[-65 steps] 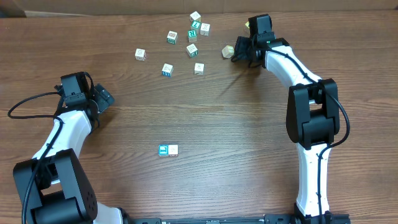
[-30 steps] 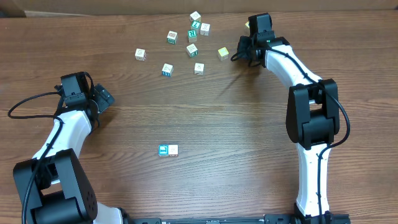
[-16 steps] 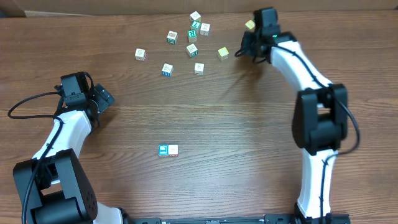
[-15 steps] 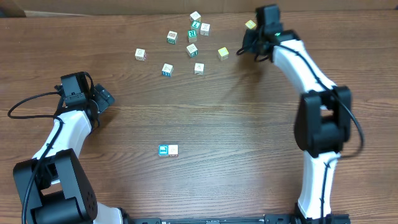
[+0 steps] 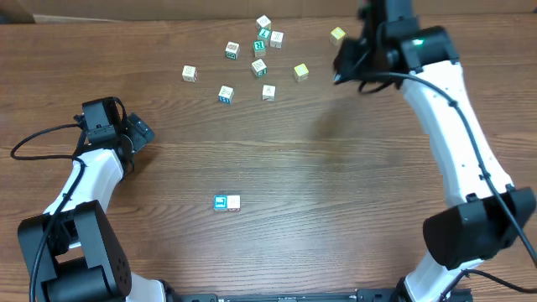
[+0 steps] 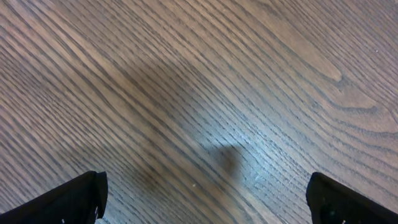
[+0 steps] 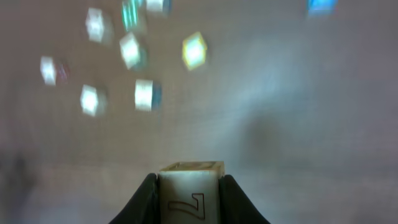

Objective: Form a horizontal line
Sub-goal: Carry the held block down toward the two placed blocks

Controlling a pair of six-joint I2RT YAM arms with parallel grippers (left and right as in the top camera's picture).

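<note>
The right gripper is clamped on a pale cube with a dark mark on its face. The cube sits squarely between the fingers, held off the wooden table. Ahead of the fingertips lie blurred loose cubes, a yellow cube among them. In the overhead view, the blue-framed cube and the white cube with red mark touch side by side, well apart from both grippers. The white cube with blue sides lies in the scatter left of the right fingers. The left gripper has its fingers wide apart, with only table wood between them.
</note>
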